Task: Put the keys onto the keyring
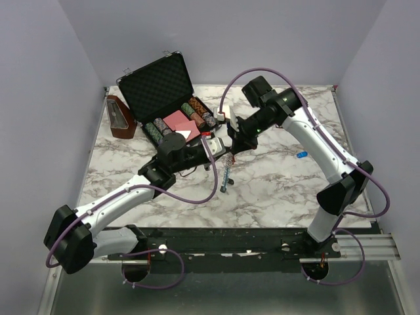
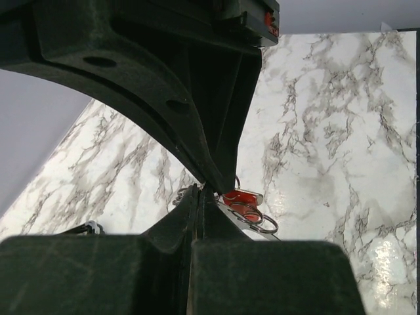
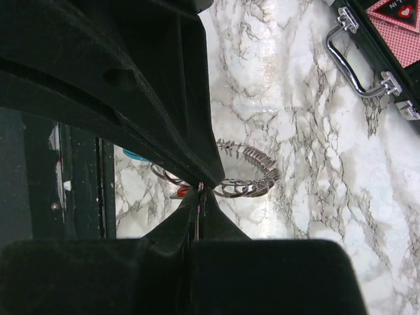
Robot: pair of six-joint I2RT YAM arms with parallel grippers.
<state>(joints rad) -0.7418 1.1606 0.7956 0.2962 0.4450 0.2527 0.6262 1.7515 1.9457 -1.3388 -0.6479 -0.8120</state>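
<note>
Marble-veined white tabletop [image 1: 275, 190], lilac walls [image 1: 39, 98]; right gripper [image 3: 200, 190] pinches silver coiled spring cord [image 3: 259, 164], left gripper [image 2: 197, 189] pressed together at its nine o'clock.

marble table [image 1: 275, 197] unobstructed along near edge and right of centre, except the blue key [image 1: 301, 155]. open case [image 1: 157, 88] and brown wedge [image 1: 120, 118] block the rear left. left arm [image 1: 125, 197], right arm [image 1: 321, 144] and keyring [image 1: 226, 172] occupy the centre.

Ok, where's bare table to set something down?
Free: front-centre marble table between the silver-grey coiled keyring and the right arm, below the small blue key; also the back-right corner. Crowded: back-left around the open black poker-chip case, and mid-table where the left gripper and right gripper meet.
</note>
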